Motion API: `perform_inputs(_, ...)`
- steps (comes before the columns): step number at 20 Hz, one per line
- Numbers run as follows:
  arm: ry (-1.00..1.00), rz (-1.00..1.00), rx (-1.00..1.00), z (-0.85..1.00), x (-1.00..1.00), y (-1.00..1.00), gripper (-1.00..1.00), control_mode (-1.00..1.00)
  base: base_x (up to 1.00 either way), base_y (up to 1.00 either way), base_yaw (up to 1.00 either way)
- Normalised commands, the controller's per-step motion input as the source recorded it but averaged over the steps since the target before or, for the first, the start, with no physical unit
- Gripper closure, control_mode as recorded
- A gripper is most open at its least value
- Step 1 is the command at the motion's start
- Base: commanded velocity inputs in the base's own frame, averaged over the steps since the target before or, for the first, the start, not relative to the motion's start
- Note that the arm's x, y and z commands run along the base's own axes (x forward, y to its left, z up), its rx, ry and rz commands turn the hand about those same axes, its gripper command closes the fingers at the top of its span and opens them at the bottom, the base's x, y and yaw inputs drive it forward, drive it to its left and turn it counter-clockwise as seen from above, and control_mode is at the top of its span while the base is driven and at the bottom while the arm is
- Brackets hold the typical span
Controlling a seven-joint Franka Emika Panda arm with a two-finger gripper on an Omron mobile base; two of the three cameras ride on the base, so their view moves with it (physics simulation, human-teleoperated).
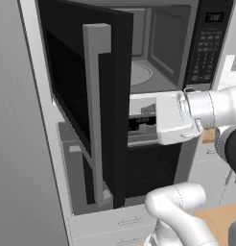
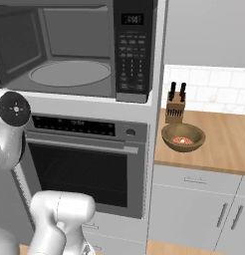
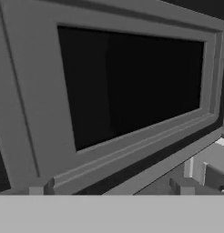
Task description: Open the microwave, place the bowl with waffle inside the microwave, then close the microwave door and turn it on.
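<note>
The microwave (image 2: 55, 87) stands open, its grey inside and glass turntable (image 2: 69, 73) bare. Its door (image 1: 67, 91) is swung out to the left, with the long silver handle (image 1: 95, 110) facing the camera. In the left base view my gripper (image 1: 145, 120) sits just right of the door's free edge, below the cavity. The hand view looks at the door's inner face (image 3: 132, 82), and my gripper (image 3: 111, 191) is open there, tips far apart with nothing between them. The brown bowl (image 2: 183, 137) with the waffle (image 2: 183, 141) rests on the wooden counter (image 2: 224, 144), right of the microwave column.
A stainless oven (image 2: 84, 164) with a horizontal handle sits under the microwave. A knife block (image 2: 175, 107) stands just behind the bowl. The keypad panel (image 2: 130, 55) runs down the microwave's right side. Grey drawers and cabinets (image 2: 194, 209) lie under the counter.
</note>
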Motion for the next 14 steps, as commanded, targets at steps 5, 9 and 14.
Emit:
perform_inputs(5,0.11,-0.54,0.00,0.00,-0.02,-1.00,-1.00,-1.00,0.00,0.00,0.00)
perform_inputs(9,0.16,-0.69,0.00,-0.01,0.00,-1.00,-1.00,-1.00,0.00,0.00,0.00)
perform_inputs(14,0.34,-0.64,0.06,0.00,0.00,-1.00,-1.00,-1.00,0.00,0.00,0.00)
